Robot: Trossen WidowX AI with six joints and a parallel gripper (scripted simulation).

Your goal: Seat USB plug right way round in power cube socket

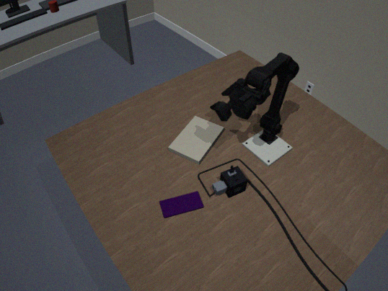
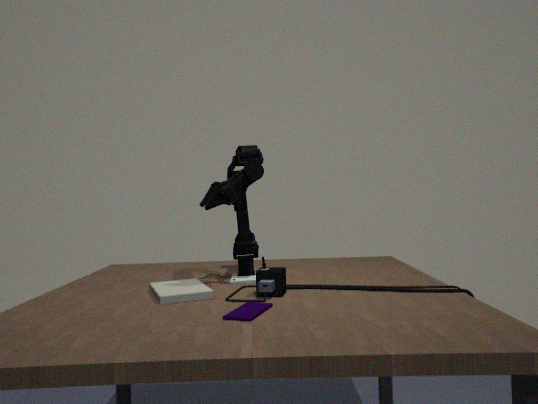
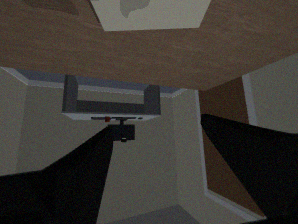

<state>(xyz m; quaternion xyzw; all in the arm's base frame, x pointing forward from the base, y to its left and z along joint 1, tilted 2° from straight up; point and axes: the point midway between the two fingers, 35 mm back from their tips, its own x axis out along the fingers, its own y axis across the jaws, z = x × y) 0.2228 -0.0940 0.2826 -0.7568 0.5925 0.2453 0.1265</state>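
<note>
Jaws stand wide, holding nothing — gripper point(image 1: 221, 109) raised at upper centre of the top view. Power cube point(image 1: 234, 183) sits lower centre on the wooden table point(image 1: 119, 173), USB plug point(image 1: 233, 169) upright on its top. Purple card point(image 1: 181, 204) lies lower left; pale slab point(image 1: 196, 138) above. Grey floor point(image 1: 72, 90), beige wall point(image 1: 288, 29) and a desk point(image 1: 72, 18) at upper left.
</note>
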